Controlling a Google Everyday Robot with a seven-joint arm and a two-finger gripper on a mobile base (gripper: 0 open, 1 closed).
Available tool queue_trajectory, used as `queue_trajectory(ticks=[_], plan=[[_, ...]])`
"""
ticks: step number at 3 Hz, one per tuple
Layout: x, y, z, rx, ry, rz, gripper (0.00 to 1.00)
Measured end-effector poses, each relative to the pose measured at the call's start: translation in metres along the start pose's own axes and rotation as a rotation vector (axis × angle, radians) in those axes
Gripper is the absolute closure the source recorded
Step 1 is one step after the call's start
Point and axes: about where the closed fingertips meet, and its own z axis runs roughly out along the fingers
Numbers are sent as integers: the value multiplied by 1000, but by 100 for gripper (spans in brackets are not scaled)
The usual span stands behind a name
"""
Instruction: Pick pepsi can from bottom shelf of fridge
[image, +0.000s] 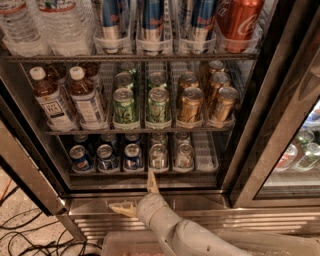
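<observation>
Our gripper (137, 196) sits low, just in front of the fridge (150, 214) at its steel sill. Its two fingers (152, 181) are spread wide and hold nothing. One points up toward the shelves and the other points out to the left. Behind them the pale arm (175, 232) runs down to the right and is cut off by the lower edge.

Just above the upright finger is the bottom shelf (206, 150), dark and dim, so its back rows are hard to make out. The pepsi can (133, 156) stands there in a clear lane tray, slightly left of that fingertip and apart from it. Two more dark-blue cans (107, 158) stand in line further left, making three in the front row. We see tops of others behind them but cannot count them surely. Directly above the finger and to its right stand two silver cans (158, 156), with dim ones behind.

One rack higher we count two green cans (124, 105) and two gold cans (190, 105) in front, with more in rows behind. Two labelled bottles (50, 102) stand at the left. The top rack, cut off above, shows clear bottles, tall blue cans and one red can (239, 22).

Down to the left lies a speckled floor (15, 200) with dark cables (25, 240). To the right, a second glass door (300, 150) shows blurred bottles.
</observation>
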Motion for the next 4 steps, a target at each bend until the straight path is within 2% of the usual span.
queue_trajectory(ticks=[1, 2, 3, 4], plan=[[-3, 9, 21, 25, -64, 4, 0], [-5, 28, 37, 69, -119, 14, 0], [-7, 44, 47, 102, -146, 39, 0], [-16, 49, 52, 159, -170, 64, 0]])
